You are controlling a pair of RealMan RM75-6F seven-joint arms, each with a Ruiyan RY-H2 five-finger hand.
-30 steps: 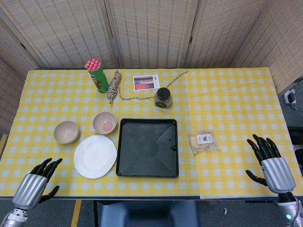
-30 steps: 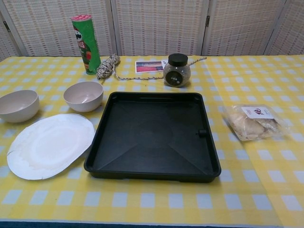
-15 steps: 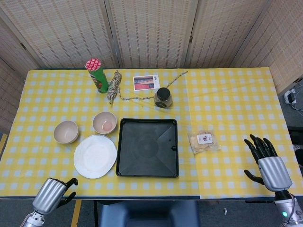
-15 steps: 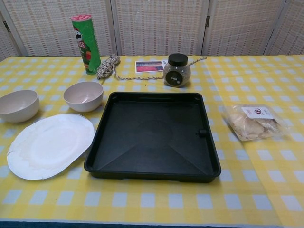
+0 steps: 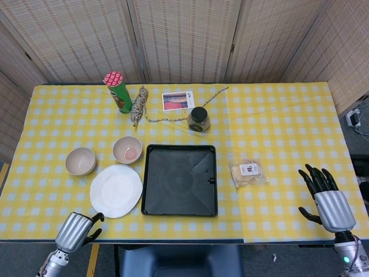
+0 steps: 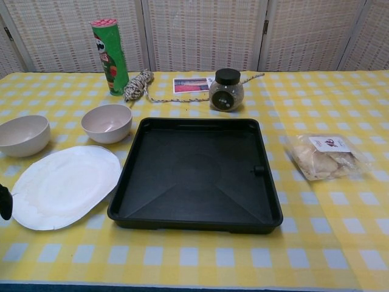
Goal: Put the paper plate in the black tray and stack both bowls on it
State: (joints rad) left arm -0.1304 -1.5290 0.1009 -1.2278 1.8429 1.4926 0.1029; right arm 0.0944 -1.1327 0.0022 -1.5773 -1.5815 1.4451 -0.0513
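Note:
The white paper plate (image 5: 116, 190) (image 6: 64, 185) lies on the yellow checked cloth, just left of the empty black tray (image 5: 180, 182) (image 6: 194, 173). Two beige bowls stand behind the plate: one at the left (image 5: 80, 161) (image 6: 22, 135), one nearer the tray (image 5: 127, 150) (image 6: 107, 123). My left hand (image 5: 79, 230) hangs at the table's front edge, below and left of the plate, holding nothing; in the chest view only a dark fingertip (image 6: 5, 202) shows beside the plate's rim. My right hand (image 5: 324, 199) hovers at the front right with fingers spread, empty.
At the back stand a green chips can (image 5: 117, 92) (image 6: 109, 56), a coil of rope (image 5: 138, 105) (image 6: 137, 84), a photo card (image 5: 178, 100) and a dark-lidded jar (image 5: 199, 119) (image 6: 227, 90). A bag of snacks (image 5: 248, 172) (image 6: 322, 156) lies right of the tray.
My left hand has moved right along the front edge toward the plate, and its fingertip now shows in the chest view. The right hand has barely shifted.

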